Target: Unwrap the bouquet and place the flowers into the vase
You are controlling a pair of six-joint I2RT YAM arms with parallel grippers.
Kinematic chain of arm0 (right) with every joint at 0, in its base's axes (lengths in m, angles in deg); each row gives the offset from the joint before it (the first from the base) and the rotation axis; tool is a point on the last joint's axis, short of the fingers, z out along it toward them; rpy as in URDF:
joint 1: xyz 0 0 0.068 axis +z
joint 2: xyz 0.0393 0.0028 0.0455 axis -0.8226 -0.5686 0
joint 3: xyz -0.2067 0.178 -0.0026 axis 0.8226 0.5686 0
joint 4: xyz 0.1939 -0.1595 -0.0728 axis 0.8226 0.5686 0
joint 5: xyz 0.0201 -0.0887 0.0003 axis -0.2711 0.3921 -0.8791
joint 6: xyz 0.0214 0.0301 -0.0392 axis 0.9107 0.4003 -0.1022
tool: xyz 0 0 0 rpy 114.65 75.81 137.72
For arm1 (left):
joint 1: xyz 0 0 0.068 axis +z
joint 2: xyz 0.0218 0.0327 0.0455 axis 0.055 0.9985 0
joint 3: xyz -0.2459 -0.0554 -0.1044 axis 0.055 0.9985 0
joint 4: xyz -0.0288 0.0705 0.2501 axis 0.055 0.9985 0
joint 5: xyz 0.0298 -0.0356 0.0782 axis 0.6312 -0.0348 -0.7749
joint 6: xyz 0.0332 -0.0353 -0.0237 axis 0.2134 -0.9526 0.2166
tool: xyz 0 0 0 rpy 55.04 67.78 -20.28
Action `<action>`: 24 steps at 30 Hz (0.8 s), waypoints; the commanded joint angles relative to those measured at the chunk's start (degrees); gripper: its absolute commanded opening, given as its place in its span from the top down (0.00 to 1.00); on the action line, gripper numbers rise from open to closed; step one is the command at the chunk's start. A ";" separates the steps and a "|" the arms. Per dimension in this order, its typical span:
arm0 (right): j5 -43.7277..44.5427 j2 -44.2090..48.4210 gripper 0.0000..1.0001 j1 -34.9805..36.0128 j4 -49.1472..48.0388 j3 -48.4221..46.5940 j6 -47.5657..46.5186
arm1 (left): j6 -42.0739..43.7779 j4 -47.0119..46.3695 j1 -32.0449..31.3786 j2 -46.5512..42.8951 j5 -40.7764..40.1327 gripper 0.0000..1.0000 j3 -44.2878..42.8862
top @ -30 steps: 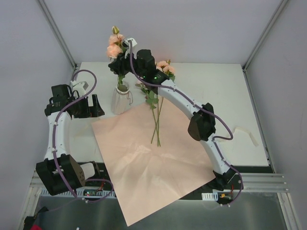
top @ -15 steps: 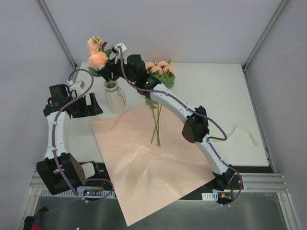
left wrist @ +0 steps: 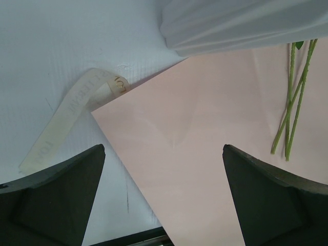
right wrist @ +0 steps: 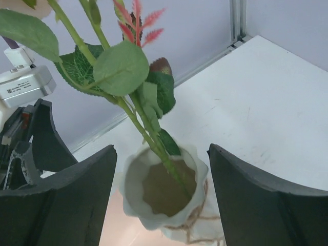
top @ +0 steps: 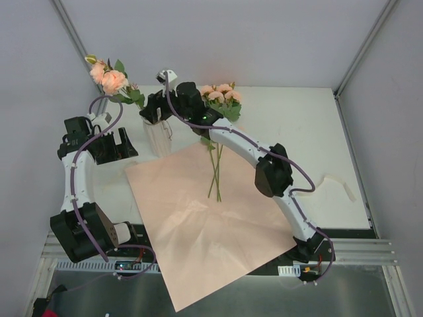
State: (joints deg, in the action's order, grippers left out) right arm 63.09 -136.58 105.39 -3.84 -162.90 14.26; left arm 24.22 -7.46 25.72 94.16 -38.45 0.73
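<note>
The pink paper sheet (top: 205, 224) lies spread flat, one corner reaching almost to the foot of the vase (top: 157, 137). The right gripper (right wrist: 161, 159) hangs directly over the vase's mouth, its fingers spread wide on either side and holding nothing. The left gripper (left wrist: 164, 154) waits just left of the vase, gaping and empty as well. One rose stem (right wrist: 148, 128) stands in the vase and leans hard to the left, its blooms (top: 108, 77) hanging well out past the vase's body. The other flowers (top: 216, 165) lie just right of the vase, stems on the paper. A cream ribbon (left wrist: 72, 110) lies near the vase by the paper's edge. What worries me is that lean: the top-heavy blooms could pull the stem out or tip the small vase. The right fingers could also snag a leaf on lifting away and drag the stem along.
</note>
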 commanded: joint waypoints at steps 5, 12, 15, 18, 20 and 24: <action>0.02 20.94 0.09 -3.10 -3.84 18.44 0.10 | -0.60 -0.63 0.37 -0.91 1.28 0.01 -1.16; 8.88 32.55 0.04 -8.28 9.93 30.53 2.45 | 4.41 0.16 0.37 -6.52 1.19 0.01 1.64; 4.92 33.96 0.04 -13.81 19.17 33.25 9.84 | 6.08 0.16 0.37 -8.11 -0.56 0.01 2.79; -4.17 33.70 0.04 -21.72 17.35 40.36 19.20 | 6.34 0.16 0.37 -7.94 -1.54 0.01 3.49; -9.38 32.12 0.04 -24.80 16.28 44.15 20.40 | 6.17 0.16 0.46 -7.77 -0.84 0.01 3.76; 13.93 28.71 0.01 -19.20 29.43 38.12 5.66 | 5.20 0.16 0.46 -6.89 0.31 0.01 3.24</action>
State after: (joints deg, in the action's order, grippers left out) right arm 63.38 -104.91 80.05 12.90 -119.69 26.52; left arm 28.89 -7.68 25.74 86.84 -39.04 4.14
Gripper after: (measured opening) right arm 0.964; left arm 0.992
